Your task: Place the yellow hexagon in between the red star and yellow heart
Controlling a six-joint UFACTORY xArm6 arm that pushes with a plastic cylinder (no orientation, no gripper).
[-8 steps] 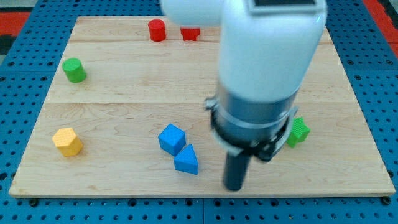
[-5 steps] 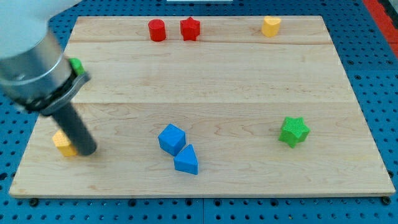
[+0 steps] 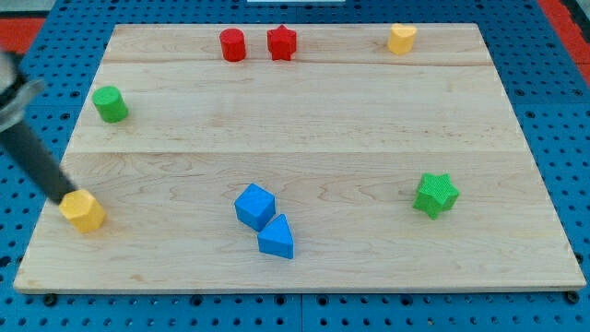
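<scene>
The yellow hexagon (image 3: 84, 211) lies near the board's lower left edge. My tip (image 3: 63, 196) touches its upper left side, with the dark rod slanting up toward the view's left edge. The red star (image 3: 281, 42) sits at the view's top, left of centre. The yellow heart (image 3: 401, 38) sits at the top right. The stretch of board between the star and the heart holds no block.
A red cylinder (image 3: 232, 44) stands just left of the red star. A green cylinder (image 3: 111, 104) is at the left. A blue cube (image 3: 254, 206) and a blue triangle (image 3: 276, 237) touch at the bottom centre. A green star (image 3: 435, 195) is at the right.
The arm swept from the board's right centre to the far left. My tip went from the hexagon's right side to its upper left, and the hexagon shifted slightly left.
</scene>
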